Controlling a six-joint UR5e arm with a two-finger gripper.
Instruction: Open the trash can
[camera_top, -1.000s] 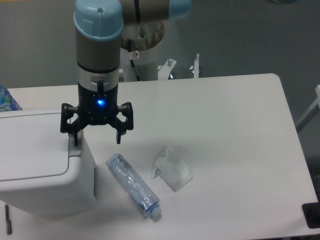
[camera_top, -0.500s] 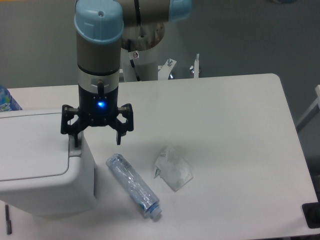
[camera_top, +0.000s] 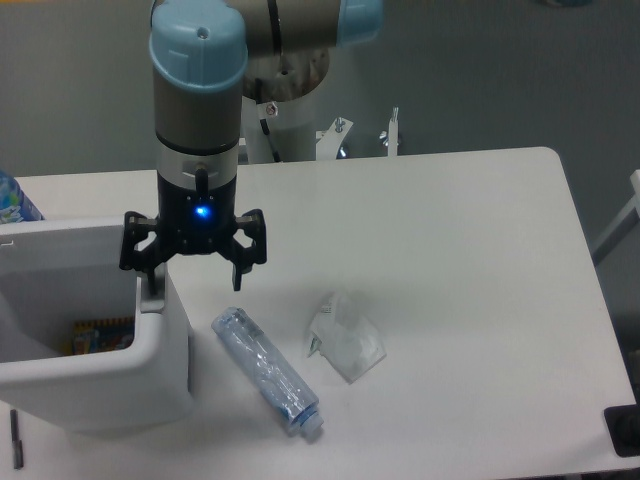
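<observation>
Trash can (camera_top: 95, 385) at the table's (camera_top: 450, 250) left edge is standing open, its cavity showing something colourful lying inside. Judging by that, the task is looking done, leaving only a retreat. The gripper (camera_top: 195, 270), jaws spread wide and grasping nothing, is hovering over the can's right rim with one finger (camera_top: 150, 275) touching or just beside the grey tab.
</observation>
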